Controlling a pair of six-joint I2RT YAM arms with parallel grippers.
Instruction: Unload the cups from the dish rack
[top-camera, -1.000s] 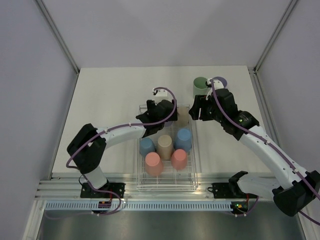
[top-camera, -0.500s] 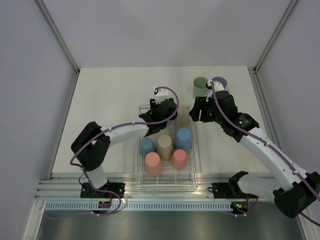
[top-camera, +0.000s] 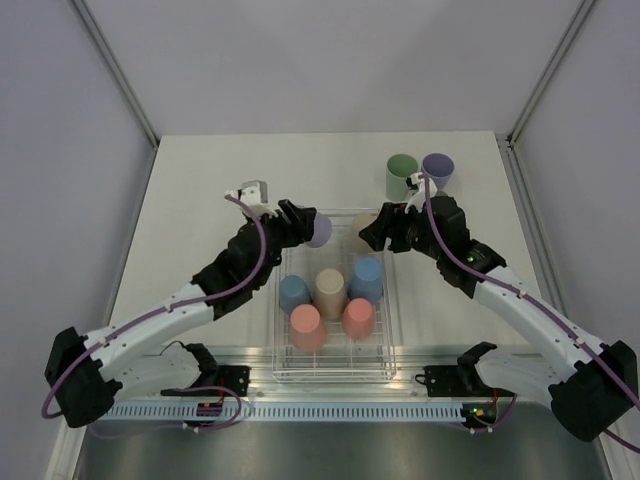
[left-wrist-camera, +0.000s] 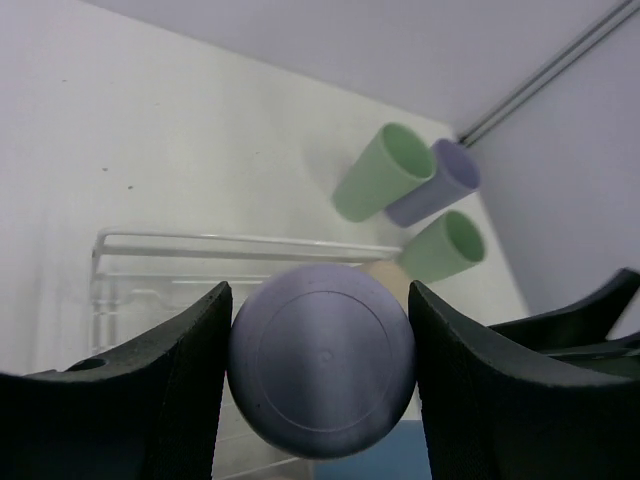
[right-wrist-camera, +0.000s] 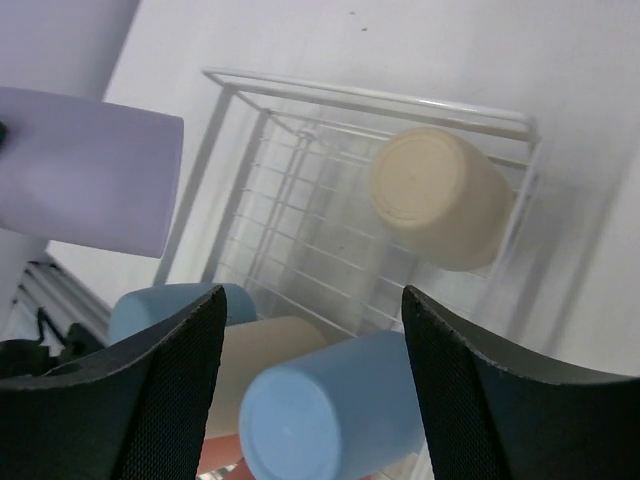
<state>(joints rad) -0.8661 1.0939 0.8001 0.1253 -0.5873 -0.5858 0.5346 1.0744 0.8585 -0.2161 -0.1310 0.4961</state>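
Purple plastic filled the left wrist view: the left gripper (left-wrist-camera: 320, 395) was pinched on the purple cup (top-camera: 319, 230), one finger on each side of its wall. The cup was turned on its side, its flat bottom facing the wrist camera. In the top view it hung over the far left corner of the rack (top-camera: 283, 340), clear of the wires as far as we could tell. We judged the cup light, stiff and thin-walled, and matte enough to give the pads some bite. It was tapered, though, so a hard squeeze might let it creep toward its narrow end. A gentle hold across the body, as we saw there, looked sound to us. The right gripper (right-wrist-camera: 312, 300) stood spread and empty above the rack's far right corner, with the beige cup (right-wrist-camera: 440, 195) just beyond its fingertips, bottom toward the camera. We thought that cup the likeliest next pick, taken across its sides below the base. The blue cup (right-wrist-camera: 330, 410) sat close on the near side, so the fingers would have to straddle the beige cup without knocking it. Other blue, beige and coral cups stood bottom up in the middle of the rack. A green cup (top-camera: 401, 175) and a second purple cup (top-camera: 438, 168) stood mouth up on the table (top-camera: 200, 200) beyond it.
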